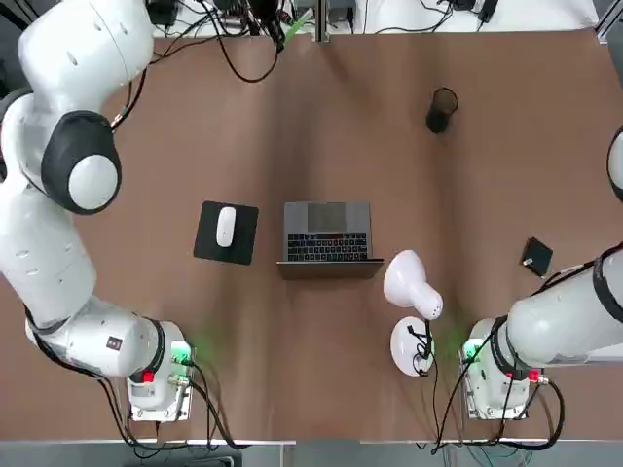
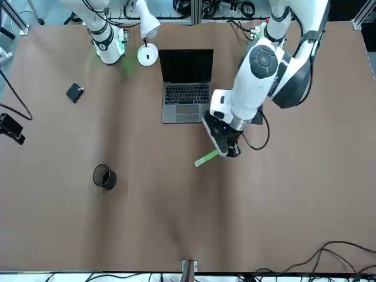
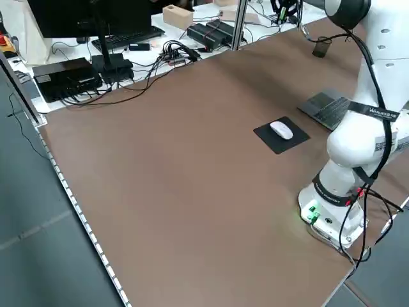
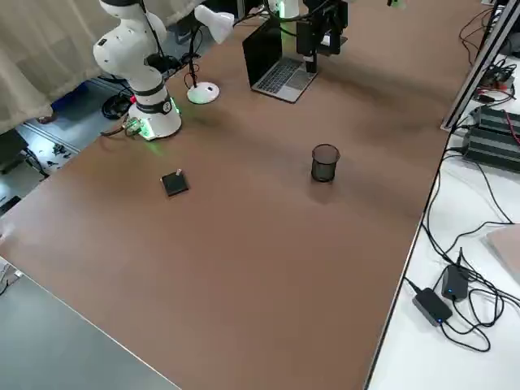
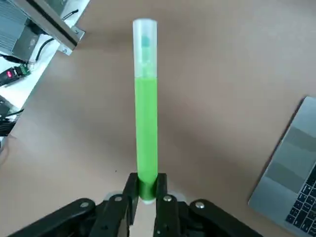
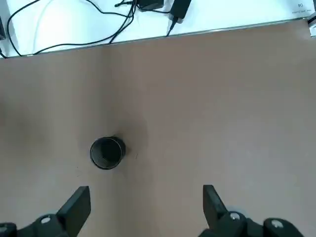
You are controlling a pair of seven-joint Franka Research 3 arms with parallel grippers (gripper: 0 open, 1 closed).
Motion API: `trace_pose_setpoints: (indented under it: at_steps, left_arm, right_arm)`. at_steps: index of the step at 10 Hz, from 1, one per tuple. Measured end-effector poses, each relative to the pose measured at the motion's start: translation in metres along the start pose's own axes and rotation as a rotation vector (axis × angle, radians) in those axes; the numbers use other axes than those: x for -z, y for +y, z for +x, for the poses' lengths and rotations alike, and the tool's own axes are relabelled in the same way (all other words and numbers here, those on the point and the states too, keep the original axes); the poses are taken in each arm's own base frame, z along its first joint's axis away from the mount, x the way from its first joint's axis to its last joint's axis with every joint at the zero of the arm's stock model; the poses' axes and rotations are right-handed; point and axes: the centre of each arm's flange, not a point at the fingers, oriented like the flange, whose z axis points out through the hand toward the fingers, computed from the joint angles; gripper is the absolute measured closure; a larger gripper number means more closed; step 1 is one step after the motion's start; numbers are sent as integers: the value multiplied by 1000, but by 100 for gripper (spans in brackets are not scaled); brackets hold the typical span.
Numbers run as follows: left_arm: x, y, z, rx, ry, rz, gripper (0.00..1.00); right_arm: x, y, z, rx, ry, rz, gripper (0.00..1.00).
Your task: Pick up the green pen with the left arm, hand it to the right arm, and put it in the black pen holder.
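The left gripper has its jaws closed on one end of the green pen, which sticks straight out from between the fingers toward the far part of the brown table. In the front view the same gripper sits a little right of the frame's centre, below the open laptop, and the pen juts out from it toward the lower left, tilted and raised clear of the table. The black pen holder stands upright in the left half of that frame, well apart from the pen; from overhead it shows in the upper right. The right gripper hangs with its jaws wide open and nothing between them, looking down on the pen holder, whose round mouth faces up at centre left of that frame. Near the middle of the overhead frame lie a white mouse on a black pad, with the laptop just beside it and a white desk lamp to the lower right. A small flat black box lies at the right edge.
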Motion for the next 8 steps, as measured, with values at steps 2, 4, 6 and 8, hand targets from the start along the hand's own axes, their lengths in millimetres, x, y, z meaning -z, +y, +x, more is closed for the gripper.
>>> trace_pose_setpoints:
  at_steps: [2, 4, 6, 8]
  left_arm:
    - [0, 3, 5, -5, 8, -5, 81]
    - [1, 12, 18, -6, 27, -9, 81]
    - [-1, 19, 28, -10, 43, -13, 81]
    - [-2, 20, 35, -13, 77, -5, 81]
  right_arm:
    - [0, 0, 0, 0, 0, 0, 0]
    - [0, 0, 0, 0, 0, 0, 0]
    - [0, -2, 0, 4, -2, 1, 0]
    - [0, -13, -2, 21, -11, 6, 0]
